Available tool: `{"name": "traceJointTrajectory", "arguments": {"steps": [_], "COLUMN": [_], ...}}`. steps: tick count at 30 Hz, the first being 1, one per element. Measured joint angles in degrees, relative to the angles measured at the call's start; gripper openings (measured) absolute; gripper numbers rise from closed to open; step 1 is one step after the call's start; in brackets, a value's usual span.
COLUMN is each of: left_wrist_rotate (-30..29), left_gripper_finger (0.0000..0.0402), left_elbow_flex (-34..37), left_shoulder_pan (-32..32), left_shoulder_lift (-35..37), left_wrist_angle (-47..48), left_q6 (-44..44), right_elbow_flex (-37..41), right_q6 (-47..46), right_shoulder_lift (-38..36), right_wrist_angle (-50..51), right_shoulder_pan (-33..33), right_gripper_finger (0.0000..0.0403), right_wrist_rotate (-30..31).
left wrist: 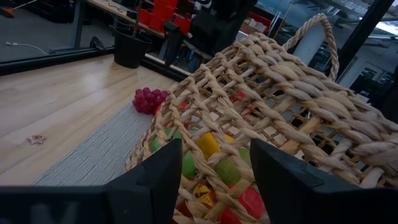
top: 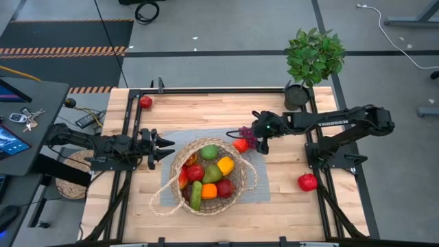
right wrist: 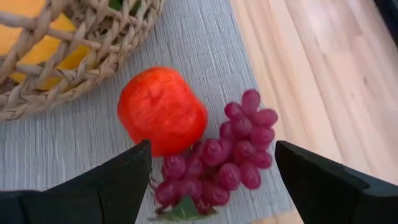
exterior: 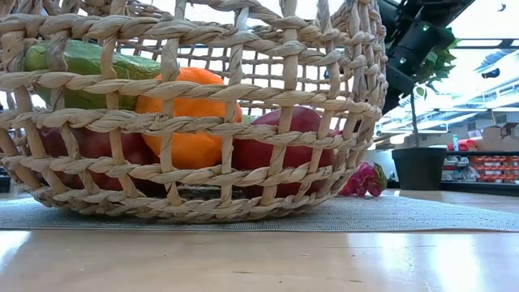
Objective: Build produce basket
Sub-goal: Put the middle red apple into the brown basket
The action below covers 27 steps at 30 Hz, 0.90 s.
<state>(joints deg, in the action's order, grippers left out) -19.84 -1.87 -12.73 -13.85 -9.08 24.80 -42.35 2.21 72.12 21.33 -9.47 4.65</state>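
Table (top: 288, 206): we see a pale wooden top with a grey mat (top: 171, 171) laid across its middle.
Basket (top: 236, 185): we find it on the mat, mid-table, already holding green, orange, yellow and red produce (top: 209, 175).
Left gripper (top: 164, 147): we see it just beside the basket's left rim, its fingers part open, with nothing between them.
Right gripper (right wrist: 211, 165): we see its fingers spread wide above the grapes, gripping nothing.
Red-orange fruit (right wrist: 161, 111): it lies on the mat just outside the basket, touching the grapes.
Grapes (right wrist: 230, 155): we place this purple bunch at the mat's edge.
Stray red fruits: one (top: 308, 182) at the table's right, one (top: 145, 102) at the far left corner.
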Motion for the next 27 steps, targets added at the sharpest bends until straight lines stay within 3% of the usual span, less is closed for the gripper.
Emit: {"name": "traceJointTrajectory", "arguments": {"steps": [6,12,17,27], "left_wrist_rotate": [0.0,0.0,0.0,0.0], "left_gripper_finger": [0.0194,0.0195,0.0194,0.0193], "left_elbow_flex": [0.0,0.0,0.0,0.0], "left_shoulder_pan": [0.0,0.0,0.0,0.0], "left_shoulder_lift": [0.0,0.0,0.0,0.0], "left_wrist_angle": [0.0,0.0,0.0,0.0], "left_q6": [0.0,0.0,0.0,0.0], "right_elbow_flex": [-0.1,-0.1,0.3,9.5], "right_q6": [5.2,10.2,10.4,11.1], "right_shoulder_lift": [1.8,2.9,4.5,10.0], "right_wrist_angle": [-2.9,-6.0,-8.5,-30.6], "right_shoulder_pan": [0.0,0.0,1.5,3.4], "right_gripper_finger": [0.0354,0.0396,0.0392,0.0397], "right_wrist_rotate": [-3.0,-7.7,-8.9,-2.7]}}
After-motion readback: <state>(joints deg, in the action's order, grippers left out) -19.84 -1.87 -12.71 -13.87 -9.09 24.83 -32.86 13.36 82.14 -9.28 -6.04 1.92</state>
